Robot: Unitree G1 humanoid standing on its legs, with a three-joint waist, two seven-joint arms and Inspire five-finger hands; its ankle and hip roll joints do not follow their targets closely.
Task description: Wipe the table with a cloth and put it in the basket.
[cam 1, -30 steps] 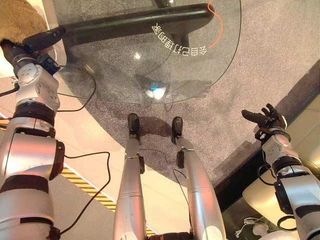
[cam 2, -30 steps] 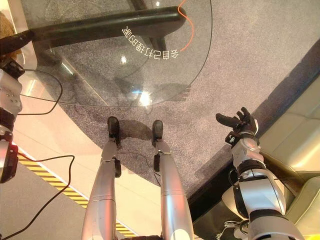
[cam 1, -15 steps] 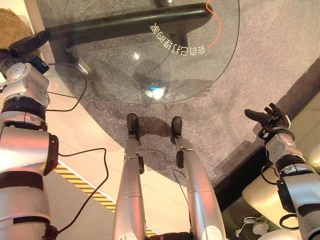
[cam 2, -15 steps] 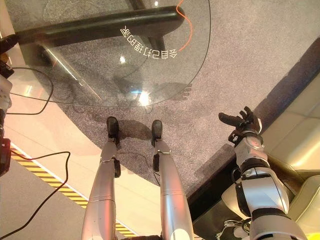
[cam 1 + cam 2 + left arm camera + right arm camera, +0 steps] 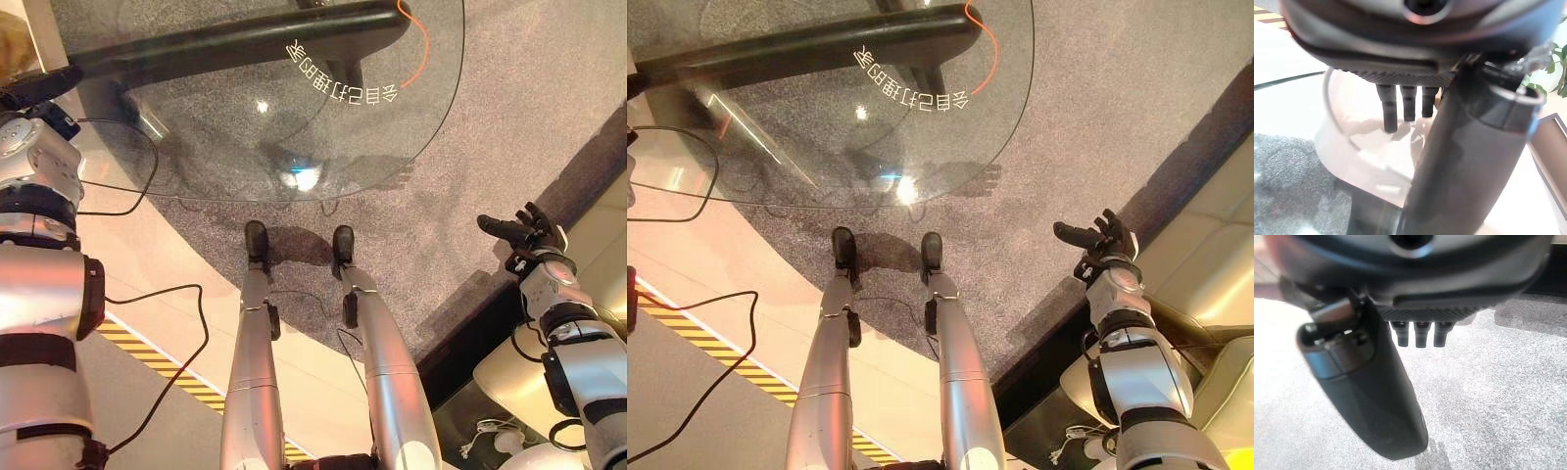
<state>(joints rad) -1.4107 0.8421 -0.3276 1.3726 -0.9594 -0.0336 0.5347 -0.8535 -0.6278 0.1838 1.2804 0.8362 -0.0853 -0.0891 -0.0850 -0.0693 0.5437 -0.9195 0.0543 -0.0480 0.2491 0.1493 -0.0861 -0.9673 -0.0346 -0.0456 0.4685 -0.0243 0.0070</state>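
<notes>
Left eye view: a round glass tabletop (image 5: 294,117) occupies the 12 o'clock region, carried on a dark beam (image 5: 245,44). White characters (image 5: 343,80) and an orange line (image 5: 419,49) are marked on the glass toward 1 o'clock. Grey carpet (image 5: 509,117) lies beneath and beyond it. My left hand (image 5: 44,83) sits at 10 o'clock, at the tabletop's rim. My right hand (image 5: 517,231) hangs at 3 o'clock over the carpet, well apart from the tabletop, fingers straight and spread, holding nothing.

Right eye view: same layout. My right hand (image 5: 1097,240) is at 3 o'clock, fingers apart, with a cream sofa (image 5: 1205,264) just beyond it. A yellow-and-black striped strip (image 5: 686,338) crosses the pale floor at 8 o'clock.

Left wrist view: my left fingers (image 5: 1405,103) are closed in front of a pale curved surface; the glass edge and carpet show below.

Right wrist view: my right fingers (image 5: 1420,333) are straight and empty over the carpet (image 5: 1498,396).

I cannot locate the cloth or the basket; neither hand carries the cloth.
</notes>
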